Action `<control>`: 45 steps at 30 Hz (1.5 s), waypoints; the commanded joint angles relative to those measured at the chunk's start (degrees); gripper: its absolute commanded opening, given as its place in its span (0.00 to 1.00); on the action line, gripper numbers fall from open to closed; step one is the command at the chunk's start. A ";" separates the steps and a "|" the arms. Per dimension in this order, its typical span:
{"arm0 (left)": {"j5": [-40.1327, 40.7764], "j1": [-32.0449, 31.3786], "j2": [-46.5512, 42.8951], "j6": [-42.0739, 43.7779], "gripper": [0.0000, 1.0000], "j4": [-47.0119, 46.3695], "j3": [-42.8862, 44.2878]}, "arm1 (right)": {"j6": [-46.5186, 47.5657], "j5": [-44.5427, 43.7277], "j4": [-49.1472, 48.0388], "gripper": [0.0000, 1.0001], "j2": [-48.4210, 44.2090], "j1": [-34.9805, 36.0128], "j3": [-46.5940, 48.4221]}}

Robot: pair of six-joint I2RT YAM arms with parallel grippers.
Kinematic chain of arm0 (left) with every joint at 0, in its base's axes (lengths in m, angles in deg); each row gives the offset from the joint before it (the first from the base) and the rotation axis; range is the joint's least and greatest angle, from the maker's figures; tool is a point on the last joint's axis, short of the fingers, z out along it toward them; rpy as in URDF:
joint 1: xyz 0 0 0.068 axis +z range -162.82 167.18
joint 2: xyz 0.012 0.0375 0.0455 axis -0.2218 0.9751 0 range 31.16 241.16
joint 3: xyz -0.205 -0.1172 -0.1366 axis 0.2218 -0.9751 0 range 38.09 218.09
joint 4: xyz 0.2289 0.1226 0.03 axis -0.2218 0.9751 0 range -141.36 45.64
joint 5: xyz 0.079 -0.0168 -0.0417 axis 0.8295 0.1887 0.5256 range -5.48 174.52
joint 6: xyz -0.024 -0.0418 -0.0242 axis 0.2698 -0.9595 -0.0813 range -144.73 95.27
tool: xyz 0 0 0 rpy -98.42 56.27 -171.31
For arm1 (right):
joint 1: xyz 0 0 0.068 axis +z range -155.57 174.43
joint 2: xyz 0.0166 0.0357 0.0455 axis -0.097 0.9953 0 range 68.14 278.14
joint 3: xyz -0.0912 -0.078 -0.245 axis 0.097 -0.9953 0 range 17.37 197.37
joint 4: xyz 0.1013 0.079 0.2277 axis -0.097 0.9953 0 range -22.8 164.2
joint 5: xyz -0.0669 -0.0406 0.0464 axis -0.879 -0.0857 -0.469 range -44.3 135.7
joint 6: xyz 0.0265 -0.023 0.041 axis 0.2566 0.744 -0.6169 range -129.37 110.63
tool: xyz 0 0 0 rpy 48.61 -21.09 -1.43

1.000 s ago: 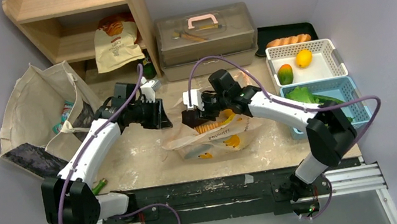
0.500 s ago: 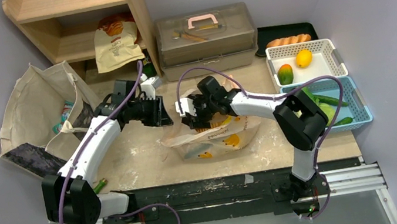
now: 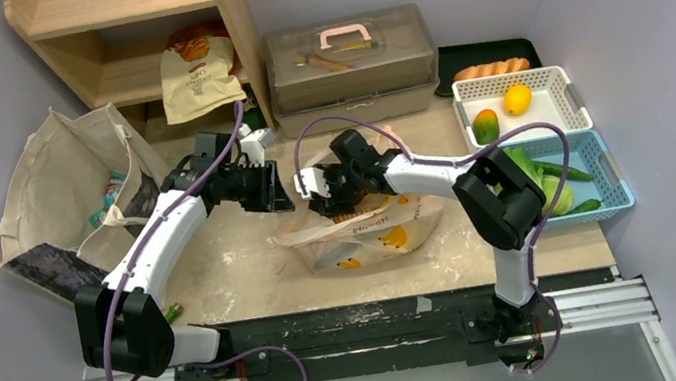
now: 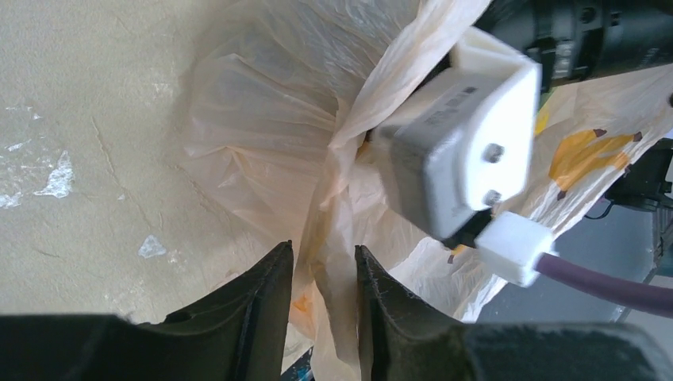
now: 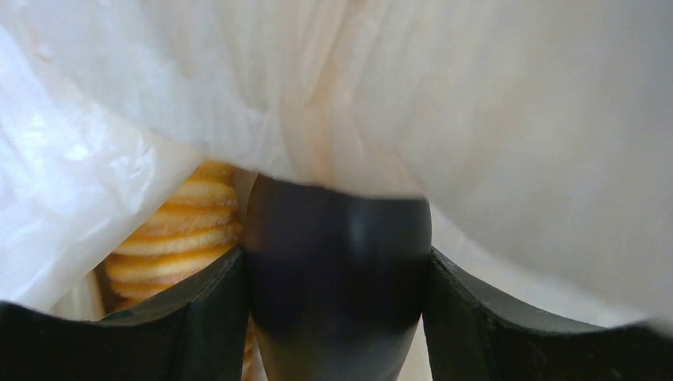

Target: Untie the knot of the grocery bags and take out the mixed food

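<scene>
The grocery bag (image 3: 370, 226), pale-orange crinkly plastic with yellow prints, lies at the table's middle. My left gripper (image 3: 268, 189) (image 4: 324, 250) holds the bag's left side; it is part open around a gathered strip of plastic (image 4: 333, 198). My right gripper (image 3: 320, 198) (image 5: 337, 262) reaches inside the bag, with plastic draped over it. Its jaws press both sides of a dark glossy rounded food item (image 5: 337, 238). A ridged yellow-orange item (image 5: 182, 230) (image 3: 355, 214) lies just left of it. The knot is hidden.
A white basket (image 3: 559, 74) with a mango and a lemon, and a blue basket (image 3: 614, 171) with greens, stand at the right. A canvas tote (image 3: 51, 193) sits left. A clear toolbox (image 3: 351, 67) and a wooden shelf (image 3: 129, 40) stand behind.
My right arm folded its elbow inward from the right and its gripper slid a little left, deeper into the bag. The left gripper kept its hold in place.
</scene>
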 commanded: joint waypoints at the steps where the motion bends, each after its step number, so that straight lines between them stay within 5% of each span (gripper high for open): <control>1: -1.73 0.48 0.27 0.46 0.33 -0.25 2.39 | -1.26 -0.09 1.09 0.15 -8.32 0.22 -0.27; 16: -1.82 0.45 1.76 -0.44 0.33 -2.21 2.58 | -15.50 9.67 22.76 0.10 -32.91 0.22 5.58; 23: -1.73 0.48 1.71 0.14 0.34 -2.05 2.45 | -34.06 4.13 19.79 0.09 -40.08 -0.81 13.66; 28: -1.83 0.45 1.46 0.52 0.34 -2.30 2.10 | -43.00 3.32 27.44 0.08 -39.86 -22.75 20.48; 35: -2.22 0.48 1.44 0.50 0.34 -2.64 2.04 | -32.83 -13.86 44.56 0.07 -38.41 -41.36 24.24; 41: -2.53 0.48 1.52 0.24 0.35 -2.69 1.87 | -25.77 -20.76 49.44 0.07 -37.07 -57.70 19.05; 45: -2.62 0.48 1.78 0.99 0.35 -1.76 2.74 | -17.28 -22.02 43.32 0.08 -38.90 -66.96 7.53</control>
